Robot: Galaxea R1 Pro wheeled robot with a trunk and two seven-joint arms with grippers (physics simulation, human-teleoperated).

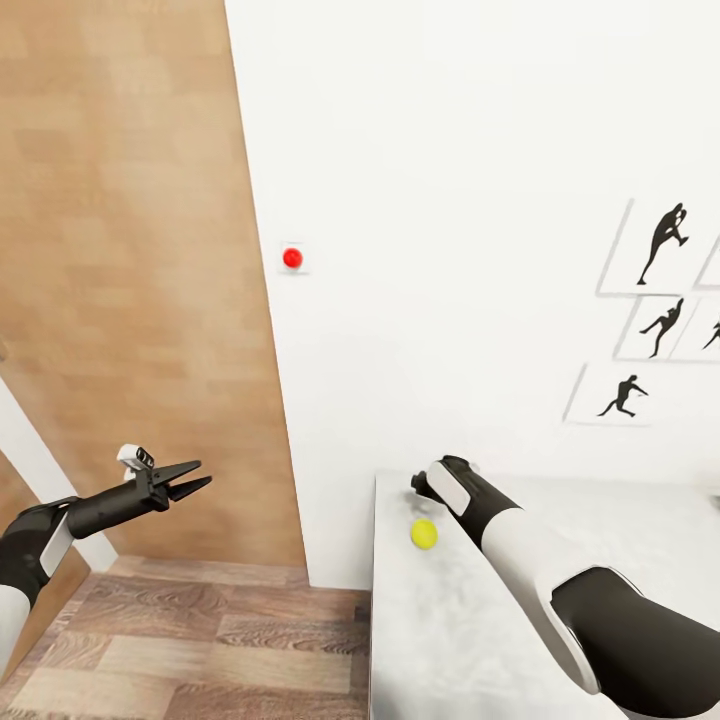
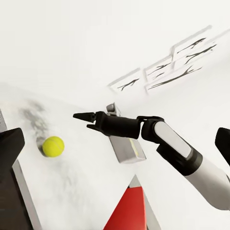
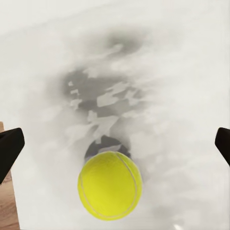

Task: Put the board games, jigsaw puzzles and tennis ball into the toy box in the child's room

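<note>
Right claw (image 2: 82, 120), spread wide, hovers over fuzzy round tennis ball (image 3: 109, 185) on mottled table (image 1: 450, 640).

I see the tennis ball (image 1: 424, 534) – a bright yellow-green sphere with a faint pale seam curving over it – resting on the tabletop (image 1: 470, 640), near its left edge and toward the corner by the white wall of the child's room. The tabletop is pale grey-white with darker mottled patches, and the ball casts a small dark shadow beside it. Through the right wrist camera the ball (image 3: 109, 185) looms large and sits squarely on that mottled surface – nothing touches it.
</note>
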